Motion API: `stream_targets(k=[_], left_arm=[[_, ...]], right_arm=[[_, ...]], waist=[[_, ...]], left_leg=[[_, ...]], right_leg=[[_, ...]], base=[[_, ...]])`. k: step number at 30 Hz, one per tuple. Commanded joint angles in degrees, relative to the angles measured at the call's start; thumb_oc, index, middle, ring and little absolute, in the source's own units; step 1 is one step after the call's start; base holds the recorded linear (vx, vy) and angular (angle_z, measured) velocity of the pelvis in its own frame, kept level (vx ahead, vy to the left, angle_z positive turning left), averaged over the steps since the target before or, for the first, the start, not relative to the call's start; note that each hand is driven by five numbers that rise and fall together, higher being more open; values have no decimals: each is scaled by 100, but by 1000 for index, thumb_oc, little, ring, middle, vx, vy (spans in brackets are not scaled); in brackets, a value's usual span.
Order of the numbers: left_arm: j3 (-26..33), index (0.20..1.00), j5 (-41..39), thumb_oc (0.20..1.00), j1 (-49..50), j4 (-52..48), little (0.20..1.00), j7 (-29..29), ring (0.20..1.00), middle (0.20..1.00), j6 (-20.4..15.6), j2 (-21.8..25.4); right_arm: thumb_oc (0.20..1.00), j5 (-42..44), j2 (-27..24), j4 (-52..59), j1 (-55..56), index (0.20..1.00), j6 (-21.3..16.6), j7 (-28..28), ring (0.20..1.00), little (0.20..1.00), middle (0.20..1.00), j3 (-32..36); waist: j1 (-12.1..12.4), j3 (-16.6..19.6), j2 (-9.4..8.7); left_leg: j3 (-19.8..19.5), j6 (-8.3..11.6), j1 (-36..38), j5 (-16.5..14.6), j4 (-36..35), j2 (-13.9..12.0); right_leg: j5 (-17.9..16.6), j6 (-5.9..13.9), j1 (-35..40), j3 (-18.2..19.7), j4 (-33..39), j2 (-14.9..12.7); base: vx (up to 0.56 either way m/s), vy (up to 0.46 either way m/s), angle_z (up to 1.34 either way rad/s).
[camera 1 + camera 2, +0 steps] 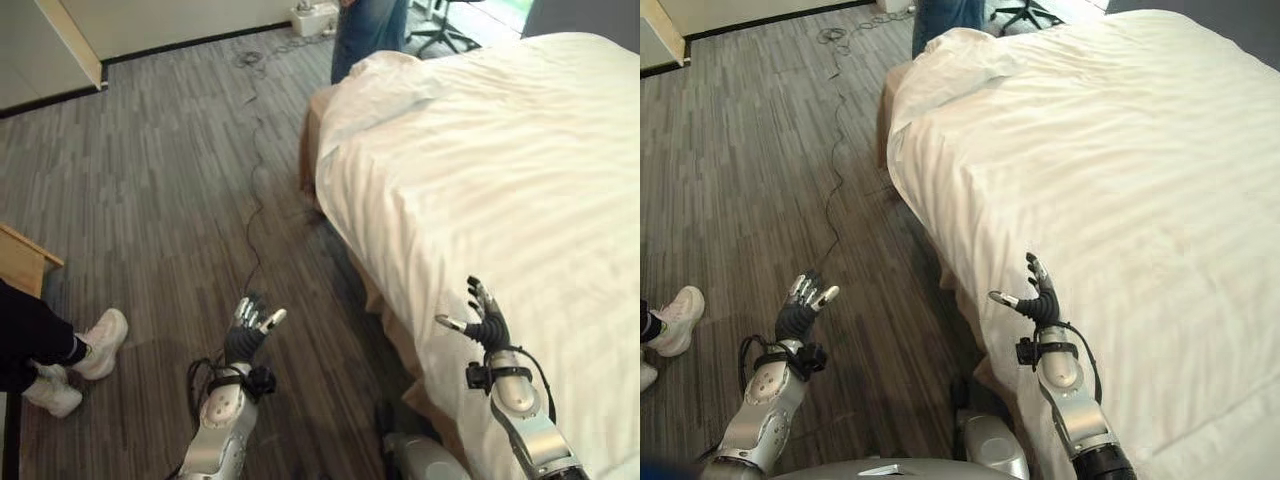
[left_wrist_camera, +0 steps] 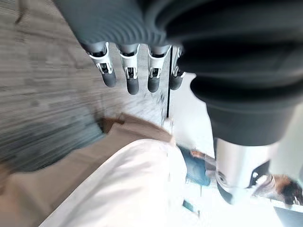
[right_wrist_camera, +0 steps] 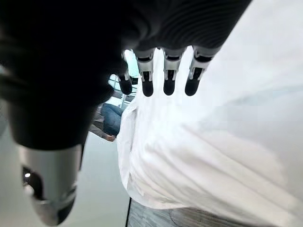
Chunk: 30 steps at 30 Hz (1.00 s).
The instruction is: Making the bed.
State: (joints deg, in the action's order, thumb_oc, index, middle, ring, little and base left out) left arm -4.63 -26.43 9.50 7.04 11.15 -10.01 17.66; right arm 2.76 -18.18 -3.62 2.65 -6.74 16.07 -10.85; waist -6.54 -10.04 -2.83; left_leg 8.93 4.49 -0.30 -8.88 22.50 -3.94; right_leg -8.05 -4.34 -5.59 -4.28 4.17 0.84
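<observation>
A bed with a white striped duvet (image 1: 500,170) takes up the right side, and the cover hangs down its near side over a tan base (image 1: 385,310). A bunched fold of the cover (image 1: 385,75) lies at the far corner. My right hand (image 1: 487,325) hovers over the duvet's near edge, fingers straight, holding nothing; its wrist view shows the fingers (image 3: 165,75) above the white cloth (image 3: 213,156). Over the floor beside the bed my left hand (image 1: 245,335) is open and empty, and its fingers (image 2: 128,75) point toward the bed's far corner.
Grey plank carpet floor (image 1: 170,170) lies left of the bed. A person in jeans (image 1: 365,30) stands at the far corner. Another person's white shoes (image 1: 85,360) are at the left, next to a wooden furniture edge (image 1: 25,260). An office chair base (image 1: 445,35) stands far back.
</observation>
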Motion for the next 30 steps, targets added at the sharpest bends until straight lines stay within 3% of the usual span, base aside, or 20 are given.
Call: stream_targets(k=[1, 2, 5, 7, 9, 13, 14, 15, 17, 19, 20, 24, 25, 26, 30], left_arm=[[136, 1000, -99, 1000, -165, -430, 1000, 133, 1000, 1000, -437, 261], [154, 1000, -62, 1000, -138, -428, 1000, 87, 1000, 1000, -403, 270], [158, 1000, 9, 1000, -98, -454, 1000, 56, 1000, 1000, -386, 266], [150, 1000, 6, 1000, -80, -465, 1000, 80, 1000, 1000, -379, 247], [129, 1000, 51, 1000, -39, -459, 1000, 71, 1000, 1000, -325, 220], [80, 1000, 123, 1000, -71, -489, 1000, 35, 1000, 1000, -293, 279], [69, 1000, 122, 1000, -77, -524, 1000, 41, 1000, 1000, -293, 311], [69, 1000, 122, 1000, -77, -524, 1000, 41, 1000, 1000, -293, 311], [110, 1000, 103, 1000, -49, -505, 1000, 120, 1000, 1000, -324, 309], [114, 1000, 69, 1000, -75, -449, 1000, 132, 1000, 1000, -339, 289], [122, 1000, 6, 1000, -137, -460, 1000, 105, 1000, 1000, -376, 315], [124, 1000, 5, 1000, -141, -458, 1000, 104, 1000, 1000, -376, 316], [93, 1000, 25, 1000, -248, -554, 1000, 5, 1000, 1000, -457, 369], [88, 1000, 41, 1000, -228, -554, 1000, -42, 1000, 1000, -445, 352], [69, 1000, 57, 1000, -180, -505, 1000, -54, 1000, 1000, -444, 299]], right_arm=[[1000, 17, -76, 180, -362, 1000, -425, 187, 1000, 1000, 1000, 156], [1000, -6, -103, 189, -391, 1000, -403, 135, 1000, 1000, 1000, 152], [1000, -2, -128, 191, -317, 1000, -386, 64, 1000, 1000, 1000, 174], [1000, 20, -108, 208, -273, 1000, -373, 43, 1000, 1000, 1000, 161], [1000, -22, -83, 290, -196, 1000, -345, 0, 1000, 1000, 1000, 126], [1000, -94, 20, 392, -103, 1000, -335, -123, 1000, 1000, 1000, 93], [1000, -125, 44, 439, -87, 1000, -327, -142, 1000, 1000, 1000, 73], [1000, -125, 44, 439, -87, 1000, -326, -142, 1000, 1000, 1000, 73], [1000, -128, 179, 411, -97, 1000, -339, -136, 1000, 1000, 1000, -6], [1000, -69, 217, 378, -109, 1000, -341, -137, 1000, 1000, 1000, -7], [1000, 5, 231, 417, -134, 1000, -338, -113, 1000, 1000, 1000, 38], [1000, 6, 232, 417, -138, 1000, -337, -114, 1000, 1000, 1000, 38], [1000, 72, 283, 454, -181, 1000, -342, -66, 1000, 1000, 1000, 134], [1000, 18, 298, 434, -236, 1000, -342, -79, 1000, 1000, 1000, 116], [1000, -40, 275, 430, -273, 1000, -357, -107, 1000, 1000, 1000, 61]], waist=[[89, -303, -117], [134, -290, -129], [119, -236, -4], [97, -189, 81], [84, -176, 135], [32, -84, 193], [0, -128, 201], [1, -126, 200], [-86, -251, 287], [-137, -260, 311], [-188, -291, 309], [-192, -282, 319], [-261, -311, 254], [-214, -292, 193], [-176, -207, 165]], left_leg=[[221, -328, -476, 65, 11, -154], [354, -384, -597, -34, -418, -147], [670, -338, -683, 348, -1123, -113], [883, -293, -639, 409, -1371, -165], [967, -375, -448, 558, -1719, -98], [928, -544, 38, 604, -2311, 97], [897, -602, 130, 619, -2424, 136], [898, -602, 129, 619, -2424, 138], [774, -677, 359, 586, -2664, 181], [761, -665, 382, 559, -2676, 170], [682, -623, 389, 534, -2667, 203], [678, -620, 365, 545, -2659, 189], [458, -575, 549, 305, -2652, 308], [408, -580, 629, 185, -2537, 364], [316, -559, 714, 118, -2461, 347]], right_leg=[[979, 576, 323, 4, -292, -426], [1027, 627, 425, -79, -231, -499], [1142, 669, 573, -192, -186, -525], [1333, 682, 714, -200, -219, -516], [1365, 690, 701, -238, -426, -528], [1420, 871, 425, -362, -1513, -665], [1272, 967, 199, -321, -1987, -715], [1273, 967, 196, -320, -1990, -716], [1160, 1070, -355, 53, -2602, -670], [1137, 1037, -484, 115, -2360, -699], [1002, 1061, -557, 255, -1672, -811], [951, 1056, -542, 243, -1603, -799], [605, 1255, -762, 808, -446, -880], [376, 1283, -638, 693, -276, -971], [302, 1270, -407, 586, -163, -1013]], base=[[180, 18, 22], [140, 95, 24], [189, 157, 31], [232, 188, 33], [125, 190, 17], [130, 184, 3], [62, 117, 23], [43, 112, 11], [87, 126, 24], [114, 21, 38], [97, -32, 31], [73, -28, 41], [294, -138, 29], [342, -183, 7], [104, -97, 37]])
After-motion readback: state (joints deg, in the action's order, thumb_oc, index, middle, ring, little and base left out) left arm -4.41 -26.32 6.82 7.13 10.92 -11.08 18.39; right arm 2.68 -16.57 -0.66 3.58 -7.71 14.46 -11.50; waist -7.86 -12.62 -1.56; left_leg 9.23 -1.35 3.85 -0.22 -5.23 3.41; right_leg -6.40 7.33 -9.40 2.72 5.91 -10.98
